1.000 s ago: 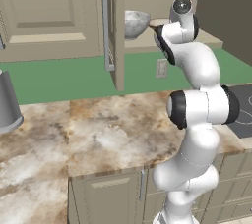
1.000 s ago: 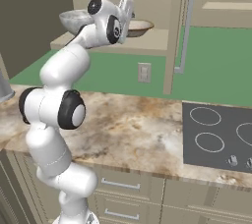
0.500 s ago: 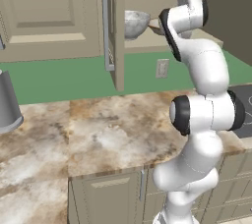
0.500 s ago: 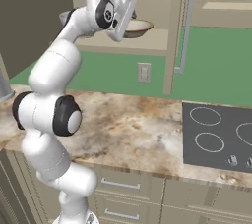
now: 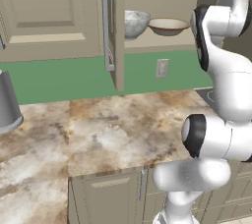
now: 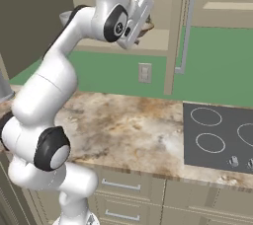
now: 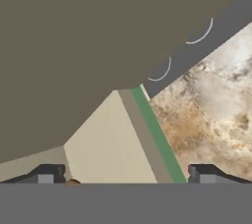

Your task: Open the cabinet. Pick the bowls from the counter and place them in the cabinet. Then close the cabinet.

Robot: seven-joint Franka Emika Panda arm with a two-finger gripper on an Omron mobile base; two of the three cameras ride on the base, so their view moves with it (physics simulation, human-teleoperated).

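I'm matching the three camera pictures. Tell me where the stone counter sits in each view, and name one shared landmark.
Left base view: the counter spans the lower half, left of the arm.
Right base view: across the middle, left of the stovetop.
Hand view: mottled patch at the right side.
Shared landmark: the green wall strip along its back edge.

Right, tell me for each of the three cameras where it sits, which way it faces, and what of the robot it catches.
Left base view: behind the arm to its left, facing the open cabinet with the grey-white bowl and cream bowl inside; the arm rises at right.
Right base view: behind to its right, facing the same cabinet, counter and stovetop; the arm rises at left.
Hand view: on the hand, looking along the wide-apart fingertips down at shelf, counter and stovetop.
Both base views share cabinet, counter and arm.
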